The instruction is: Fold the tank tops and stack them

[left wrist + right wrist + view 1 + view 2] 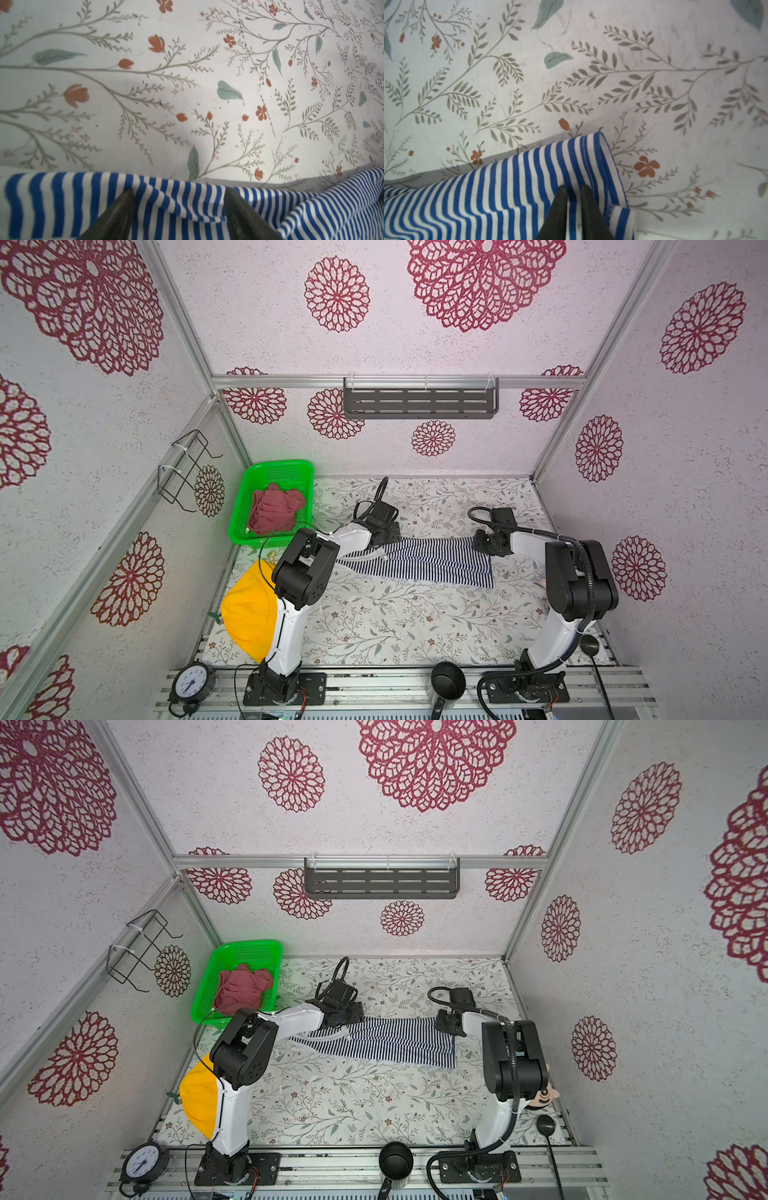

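Observation:
The striped tank top (432, 562) (395, 1040) lies as a long band across the middle of the floral table. My left gripper (384, 537) (179, 190) is open at its left end, and a raised fold of the striped cloth (62, 203) lies between the spread fingertips. At the band's far right corner, my right gripper (482, 541) (573, 187) is shut on the hem of the striped top (488, 197). The rose-red tank top (274, 510) (243, 988) sits crumpled in a green basket (278, 466) at the back left.
A yellow cloth hat (249, 614) lies at the table's left edge beside the left arm. On the front rail stand a clock (190, 682) and a black pot (446, 680). A small doll face (544, 1094) peeks out behind the right arm.

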You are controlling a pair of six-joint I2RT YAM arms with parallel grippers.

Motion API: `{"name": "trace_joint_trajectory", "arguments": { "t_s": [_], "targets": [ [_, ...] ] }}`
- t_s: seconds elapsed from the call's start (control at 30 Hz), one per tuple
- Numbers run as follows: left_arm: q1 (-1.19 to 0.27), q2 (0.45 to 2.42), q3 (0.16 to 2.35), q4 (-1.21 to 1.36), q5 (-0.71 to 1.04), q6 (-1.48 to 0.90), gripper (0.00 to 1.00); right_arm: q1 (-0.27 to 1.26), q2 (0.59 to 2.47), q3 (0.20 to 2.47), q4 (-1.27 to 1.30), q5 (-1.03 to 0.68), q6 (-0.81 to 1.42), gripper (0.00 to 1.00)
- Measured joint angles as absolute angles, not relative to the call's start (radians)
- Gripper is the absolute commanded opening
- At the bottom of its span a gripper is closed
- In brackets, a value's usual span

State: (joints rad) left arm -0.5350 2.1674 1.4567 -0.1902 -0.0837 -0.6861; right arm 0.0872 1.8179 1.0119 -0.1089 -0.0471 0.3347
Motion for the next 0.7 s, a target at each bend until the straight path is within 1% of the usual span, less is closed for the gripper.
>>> {"name": "trace_joint_trajectory", "arguments": {
  "t_s": [0.23, 0.43, 0.57, 0.7],
  "targets": [
    [-0.523, 2.290, 1.631, -0.184, -0.039, -0.639, 0.77, 0.088, 1.719, 0.871, -0.063, -0.069, 0.370, 0.17],
    [-0.519, 2.363, 1.752, -0.205, 0.006, -0.585, 0.82, 0.145, 1.594, 0.761, -0.125, -0.083, 0.407, 0.18],
    [-0.514, 2.352, 1.751, -0.233, 0.010, -0.548, 0.86, 0.250, 1.541, 0.724, -0.172, -0.091, 0.448, 0.18],
    [-0.505, 2.249, 1.666, -0.303, -0.031, -0.524, 0.86, 0.424, 1.484, 0.685, -0.216, -0.154, 0.513, 0.22]
  ]
}}
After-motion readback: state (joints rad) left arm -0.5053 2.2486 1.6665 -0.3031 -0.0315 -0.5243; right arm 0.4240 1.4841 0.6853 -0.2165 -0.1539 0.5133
